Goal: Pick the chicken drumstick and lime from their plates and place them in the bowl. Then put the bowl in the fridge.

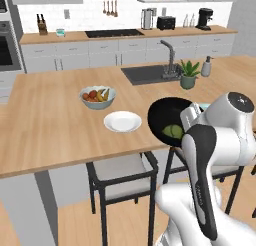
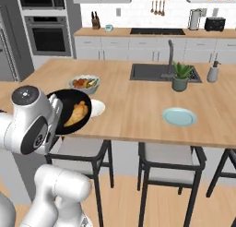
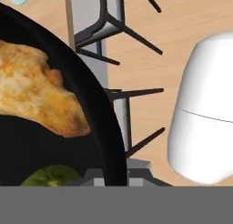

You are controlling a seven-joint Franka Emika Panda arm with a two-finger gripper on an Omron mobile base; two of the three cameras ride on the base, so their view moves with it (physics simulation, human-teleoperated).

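Hand view: fingers clamped on bowl (image 3: 111,141) rim at bottom centre (glossy, slippery), drumstick (image 3: 36,95) and lime (image 3: 50,176) could roll.

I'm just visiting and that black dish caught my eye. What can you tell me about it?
The black bowl is round, glossy and plain, tilted toward the camera and lifted at the edge of the wooden island, above the stools. Inside lie a golden-brown chicken drumstick and a dull-green lime. The robot's gripper, jaws shut, holds it by the rim.
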